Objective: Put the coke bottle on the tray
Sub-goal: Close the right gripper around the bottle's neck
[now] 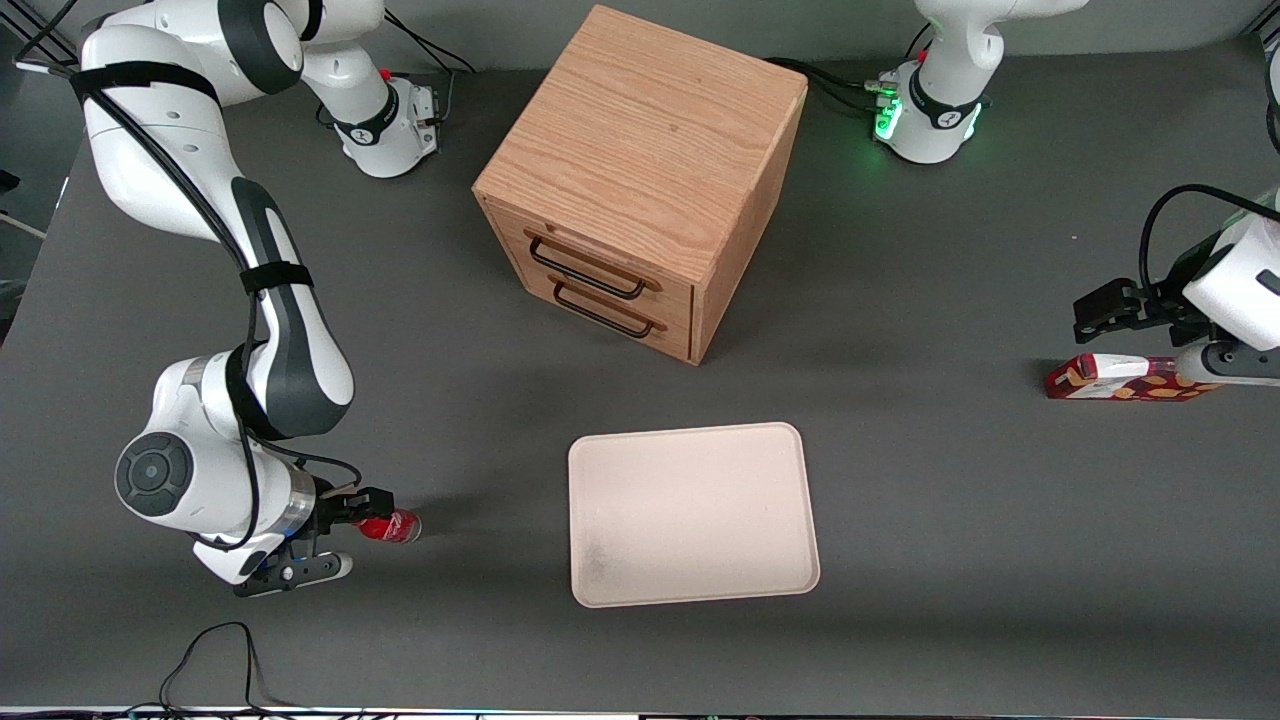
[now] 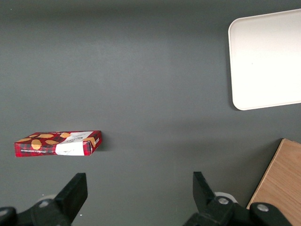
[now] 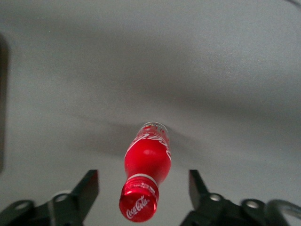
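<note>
The grey worktop [image 1: 960, 560] carries one wooden drawer cabinet [image 1: 640, 180] with two drawers in the upper centre of the front view. One cream-white tray [image 1: 690, 515], bare of objects, lies in the lower centre, nearer to the front camera than the cabinet. One flat red-and-white carton [image 1: 1125, 378] lies at the right edge, toward the parked arm's end of the worktop.

One coke bottle [image 1: 390, 526] stands in the lower left of the front view, toward the working arm's end, well apart from the tray. The hand [image 1: 335, 535] sits over the bottle.

In the right wrist view the hand [image 3: 143, 188] is spread wide, with one finger on either side of the coke bottle [image 3: 146, 176] and a clear gap to each. It has hold of nothing. The bottle appears upright, its long axis vertical, with the red cap toward the wrist camera and the clear base on the worktop. The bottle lies centred between the fingers, so the coming step is judged to be closure on the bottle, followed by transfer toward the tray.
</note>
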Motion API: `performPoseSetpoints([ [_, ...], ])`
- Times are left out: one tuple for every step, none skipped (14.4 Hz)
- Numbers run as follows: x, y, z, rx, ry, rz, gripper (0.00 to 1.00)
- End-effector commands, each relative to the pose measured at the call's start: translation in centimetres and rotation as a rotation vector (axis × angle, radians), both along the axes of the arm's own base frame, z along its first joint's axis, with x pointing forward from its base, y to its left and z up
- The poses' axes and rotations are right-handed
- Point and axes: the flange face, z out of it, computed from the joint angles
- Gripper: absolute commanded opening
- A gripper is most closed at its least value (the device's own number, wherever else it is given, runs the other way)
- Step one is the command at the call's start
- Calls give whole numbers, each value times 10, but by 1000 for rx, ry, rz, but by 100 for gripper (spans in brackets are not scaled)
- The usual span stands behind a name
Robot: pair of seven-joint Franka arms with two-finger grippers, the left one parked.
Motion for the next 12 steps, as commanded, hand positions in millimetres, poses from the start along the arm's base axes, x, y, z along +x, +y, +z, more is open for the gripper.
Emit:
performPoseSetpoints([
  [-3, 1, 6, -12, -14, 22, 36],
  [-3, 1, 6, -12, -14, 21, 11],
  [-3, 2, 8, -12, -15, 22, 0],
  [-3, 2, 8, -12, -15, 22, 0],
  [-3, 2, 8, -12, -15, 24, 0],
  [-4, 3, 7, -12, -14, 24, 0],
  [-4, 2, 8, -13, -15, 21, 0],
  [-4, 4, 9, -11, -18, 20, 0],
  [-3, 5, 14, -10, -26, 17, 0],
  [-2, 8, 22, -11, -37, 18, 0],
  [-2, 8, 33, -10, -46, 16, 0],
  [-3, 8, 46, -9, -46, 15, 0],
])
